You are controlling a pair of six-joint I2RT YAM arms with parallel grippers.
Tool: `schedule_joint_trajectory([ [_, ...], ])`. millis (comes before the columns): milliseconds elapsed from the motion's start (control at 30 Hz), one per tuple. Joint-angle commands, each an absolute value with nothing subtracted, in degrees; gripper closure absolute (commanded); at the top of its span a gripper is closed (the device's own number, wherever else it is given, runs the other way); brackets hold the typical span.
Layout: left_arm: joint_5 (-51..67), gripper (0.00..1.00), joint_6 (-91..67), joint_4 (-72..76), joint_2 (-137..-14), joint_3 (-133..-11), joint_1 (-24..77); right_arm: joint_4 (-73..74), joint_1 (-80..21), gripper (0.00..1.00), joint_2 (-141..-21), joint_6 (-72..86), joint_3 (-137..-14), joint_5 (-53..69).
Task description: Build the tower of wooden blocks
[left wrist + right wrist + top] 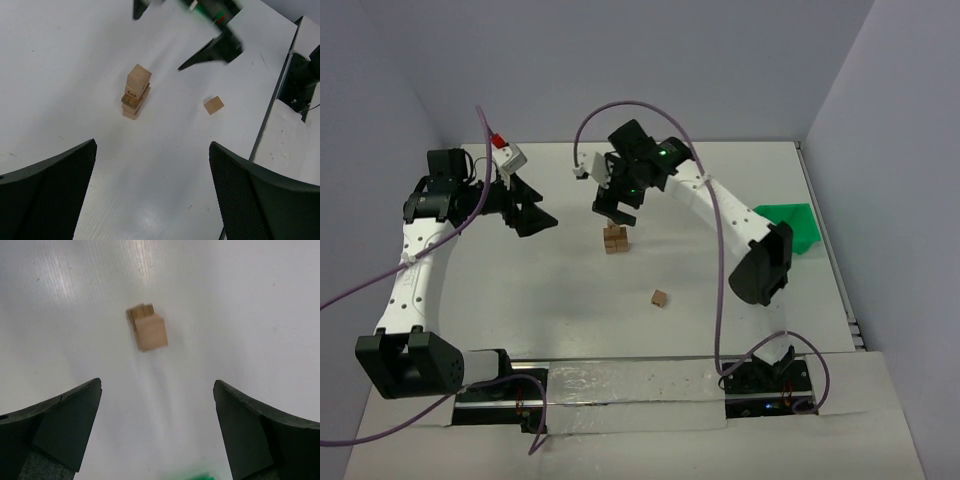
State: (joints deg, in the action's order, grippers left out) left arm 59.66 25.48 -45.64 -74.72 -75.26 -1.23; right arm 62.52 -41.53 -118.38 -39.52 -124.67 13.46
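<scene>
A stack of light-brown wooden cubes, the wood block tower [615, 238], stands near the middle of the white table. The left wrist view shows the tower [136, 91] slightly twisted, with dark marks on a lower cube. From above, the right wrist view shows its top cube [149, 331]. My right gripper [617, 205] hangs open just above the tower, nothing between its fingers [70, 420]. One loose cube [660, 297] lies on the table nearer the arm bases, also seen as a loose cube [214, 105] in the left wrist view. My left gripper [542, 212] is open and empty, left of the tower.
A bright green bin [792, 225] sits at the table's right edge behind the right arm. Purple cables loop over both arms. Walls close in at the left, back and right. The raised base rail [630, 385] runs along the near edge.
</scene>
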Motion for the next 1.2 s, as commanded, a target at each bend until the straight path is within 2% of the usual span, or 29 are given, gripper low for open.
schedule_joint_trajectory([
  [0,58.88,0.01,26.98,-42.71,-71.19,-74.97,-1.49,60.73,-38.06,0.00,-105.71,-35.95,-119.77,16.53],
  [100,57.74,0.01,31.18,-44.73,-70.67,-74.36,-0.53,59.16,-33.17,0.00,-99.58,-33.50,-112.85,19.51],
  [200,55.19,0.01,33.66,-44.64,-70.07,-72.03,5.16,58.37,-26.59,0.00,-95.21,-31.00,-104.95,24.81],
  [333,43.24,0.04,31.48,-38.64,-69.18,-68.50,23.14,53.53,-19.37,0.00,-87.42,-28.05,-92.99,28.11],
  [367,41.57,0.05,31.23,-37.24,-69.25,-67.75,23.37,53.44,-18.54,0.00,-87.36,-27.64,-90.68,28.12],
  [433,39.57,0.09,31.12,-35.01,-71.17,-66.76,32.10,50.45,-16.38,0.00,-82.88,-26.77,-85.04,28.21],
  [533,40.96,0.16,32.52,-35.86,-77.14,-68.13,37.14,49.68,-13.89,0.00,-80.77,-26.06,-80.97,28.88],
  [600,41.44,0.24,36.27,-35.42,-81.10,-68.90,41.85,49.27,-10.96,0.00,-79.07,-25.67,-78.63,29.92],
  [667,41.90,0.27,38.23,-33.09,-83.84,-68.51,45.39,48.65,-9.28,0.00,-77.54,-25.42,-76.36,30.62],
  [900,40.57,0.35,44.92,-29.18,-96.31,-73.93,51.23,47.14,-3.44,0.00,-74.21,-24.70,-70.73,32.82],
  [1167,34.77,0.39,47.06,-28.81,-106.47,-77.41,52.62,46.41,-2.84,0.00,-70.49,-24.67,-68.32,31.14],
])
